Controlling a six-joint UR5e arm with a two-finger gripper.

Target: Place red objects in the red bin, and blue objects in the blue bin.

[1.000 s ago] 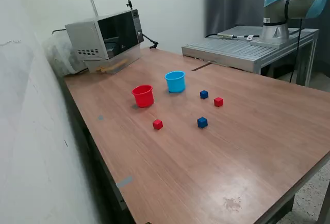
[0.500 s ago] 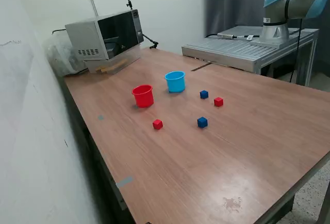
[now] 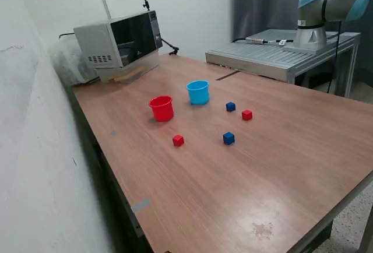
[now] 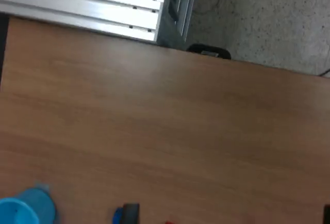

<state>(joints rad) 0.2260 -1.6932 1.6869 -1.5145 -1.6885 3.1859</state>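
Red cup (image 3: 161, 108), blue cup (image 3: 198, 92), four cubes on table (image 3: 280, 165), all apart. Gripper out of frame above; jaws open.

1. Light blue caps on the arm (image 3: 333, 3), grey metal tube sections between.
2. Round grey base, bolted onto a ribbed aluminium plate at far right.
3. Thin dark cable beside the base.
4. Small dark parts at the top edge, unclear.
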